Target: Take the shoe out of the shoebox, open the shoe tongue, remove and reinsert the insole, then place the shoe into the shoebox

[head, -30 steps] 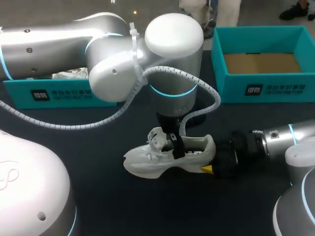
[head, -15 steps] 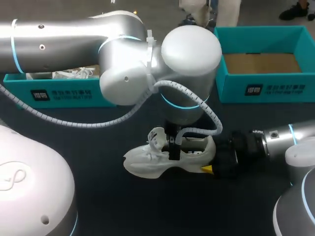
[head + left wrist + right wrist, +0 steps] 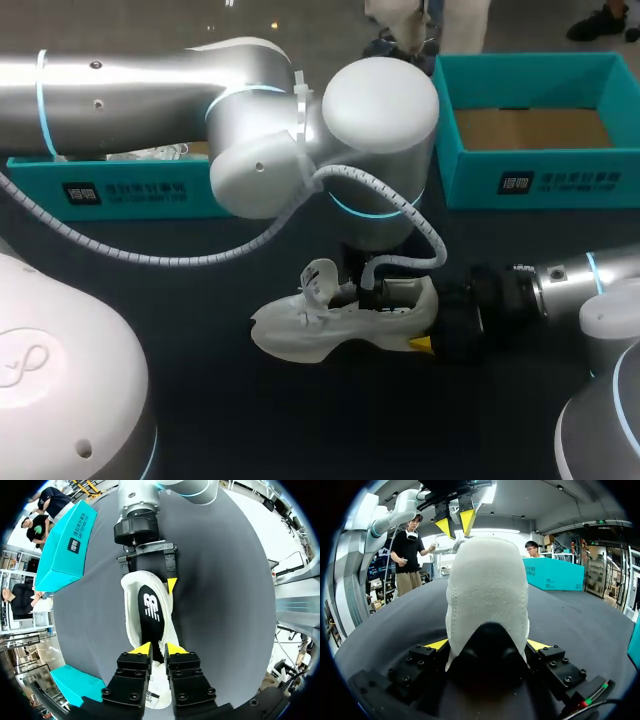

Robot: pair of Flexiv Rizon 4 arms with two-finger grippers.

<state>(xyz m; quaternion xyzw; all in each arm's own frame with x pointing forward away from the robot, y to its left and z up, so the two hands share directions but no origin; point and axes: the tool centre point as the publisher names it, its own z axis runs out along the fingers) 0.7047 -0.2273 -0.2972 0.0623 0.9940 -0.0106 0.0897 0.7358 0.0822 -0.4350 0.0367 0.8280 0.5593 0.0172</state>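
— Where was the shoe (image 3: 330, 325)?
— Upright on the table (image 3: 250, 420), heel clamped by the right pincer (image 3: 487, 644). The left pincer (image 3: 158, 649) hung at the insole (image 3: 151, 610); gripping or not, I couldn't tell.
— Handling?
— I judged it light and soft; the floppy insole wanted pinching at its edge.

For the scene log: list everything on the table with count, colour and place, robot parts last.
shoe: one, white, mid-table, upright.
insole: one, black, inside the shoe.
boxes: two, teal, along the far edge; left box holds something white, right box shows a bare brown floor.
table: one, dark.
left arm: silver; left gripper at the shoe's opening.
right arm: silver; right gripper shut on the shoe's heel.
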